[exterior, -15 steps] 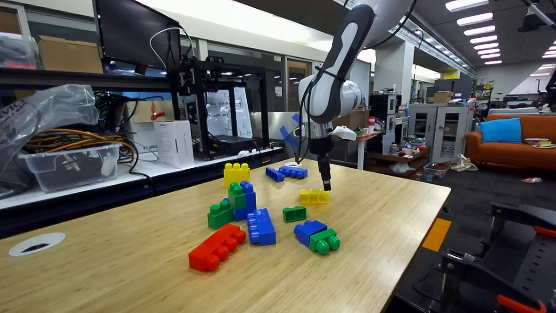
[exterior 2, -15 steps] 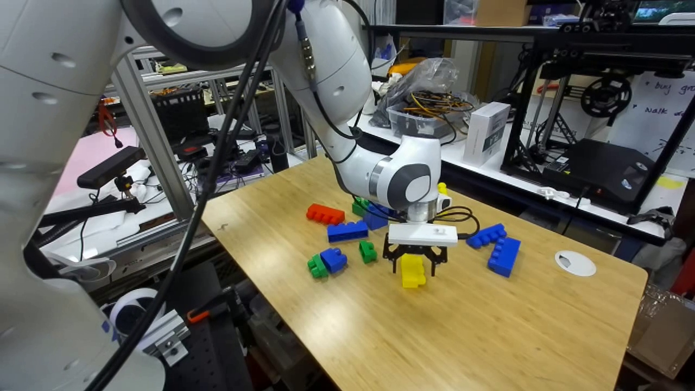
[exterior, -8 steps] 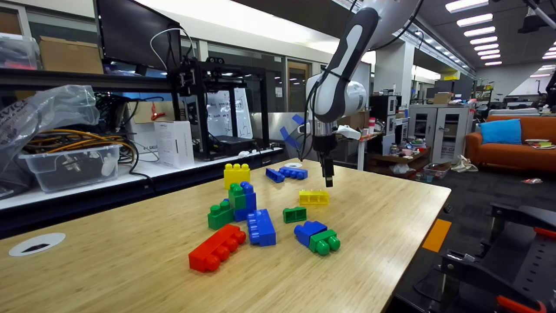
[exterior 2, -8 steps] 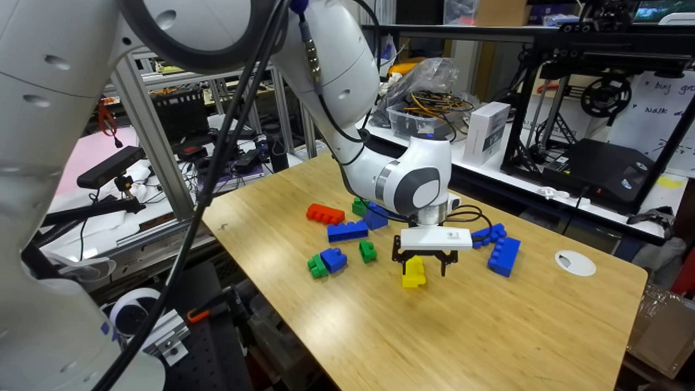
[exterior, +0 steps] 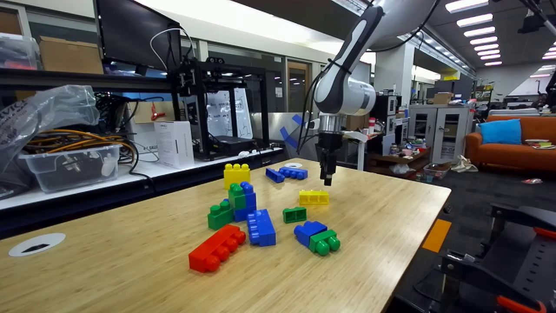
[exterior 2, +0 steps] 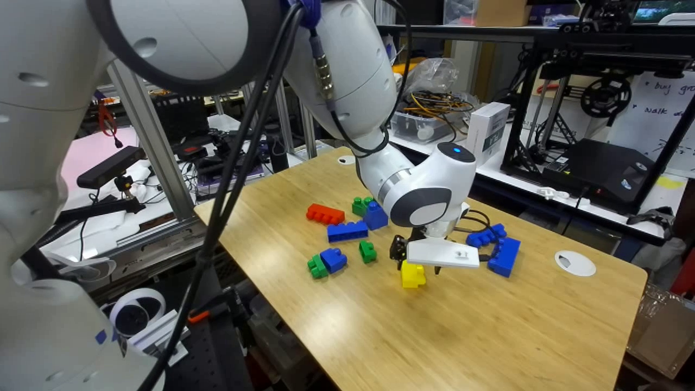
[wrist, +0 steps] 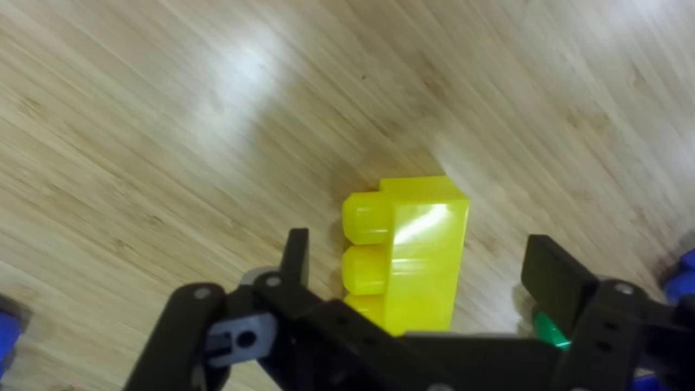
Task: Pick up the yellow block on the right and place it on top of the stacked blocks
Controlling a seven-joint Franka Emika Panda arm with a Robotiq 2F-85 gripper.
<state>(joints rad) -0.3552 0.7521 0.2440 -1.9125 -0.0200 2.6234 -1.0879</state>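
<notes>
My gripper [wrist: 419, 245] above yellow three-stud brick [wrist: 423, 266], jaws apart; brick lies on side on wood-grain table [exterior: 339, 282]; if I close across rounded studs [wrist: 365, 269], grip may slip or twist; sideways studs could spoil seating on green-and-blue stack [exterior: 249, 202].

Block [exterior: 313, 198] lies right of stacked blocks [exterior: 246, 202] in an exterior view

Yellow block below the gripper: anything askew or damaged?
The yellow block lies on its side, studs sideways, hollow underside showing in an exterior view; odd, since the other yellow block has studs up. No damage visible.
</notes>
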